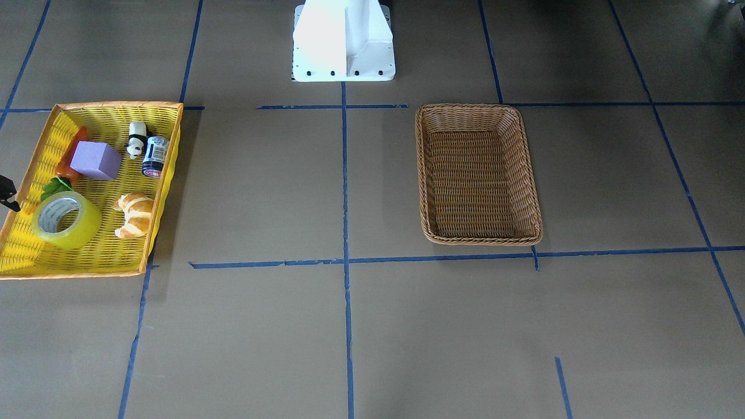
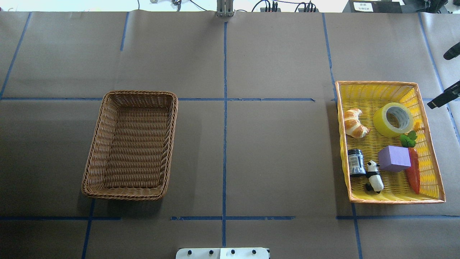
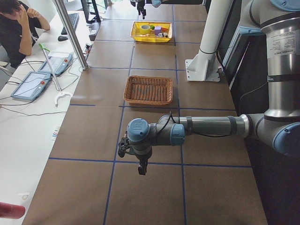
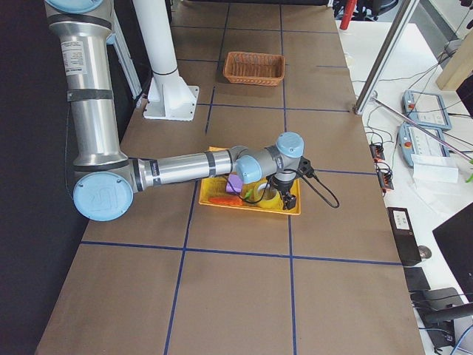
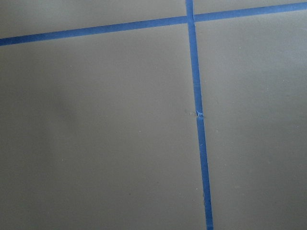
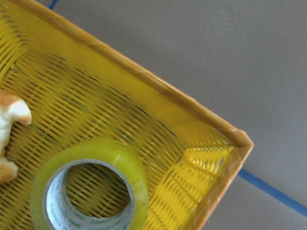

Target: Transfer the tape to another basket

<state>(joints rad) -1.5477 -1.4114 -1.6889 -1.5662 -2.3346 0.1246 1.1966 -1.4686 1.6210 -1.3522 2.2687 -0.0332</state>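
Evidently nothing is held by the right gripper [image 4: 281,198], its fingers [image 2: 444,96] spread wide near a corner of the yellow tray [image 2: 377,83]. The tape [image 2: 392,119] is seen lying flat in that tray, well apart from the basket [image 2: 133,151]; the left gripper's state cannot be told.

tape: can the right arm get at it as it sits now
Probably yes. The right gripper hangs by the corner of the yellow tray nearest the tape, which lies hole-up, uncovered, apart from the croissant.

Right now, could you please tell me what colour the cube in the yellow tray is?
The cube is pale purple, clearest in the overhead exterior view.
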